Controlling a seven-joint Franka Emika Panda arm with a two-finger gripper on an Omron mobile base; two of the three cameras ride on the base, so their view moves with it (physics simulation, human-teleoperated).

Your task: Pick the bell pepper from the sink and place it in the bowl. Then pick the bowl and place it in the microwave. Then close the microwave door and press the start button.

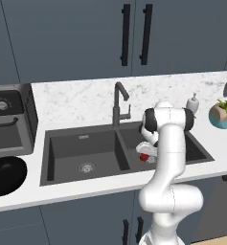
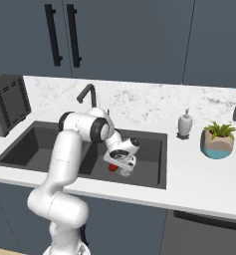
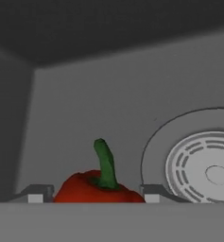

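Down in the right basin of the dark grey matte double sink [image 1: 62, 143], the small red bell pepper [image 3: 98, 190] sits on the floor with its green stem [image 3: 105, 166] pointing up, leaning slightly. Left and right of it stand the gripper's [image 3: 93, 194] fingertips [image 3: 35, 194], partly open and bracketing it; whether they touch it I cannot tell. Just right lies the round steel drain [image 3: 205, 171].

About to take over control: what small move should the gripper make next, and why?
Probably close the gripper the rest of the way. The bell pepper sits between its two fingertips, low in the sink beside the drain, and the bowl waits on the counter.
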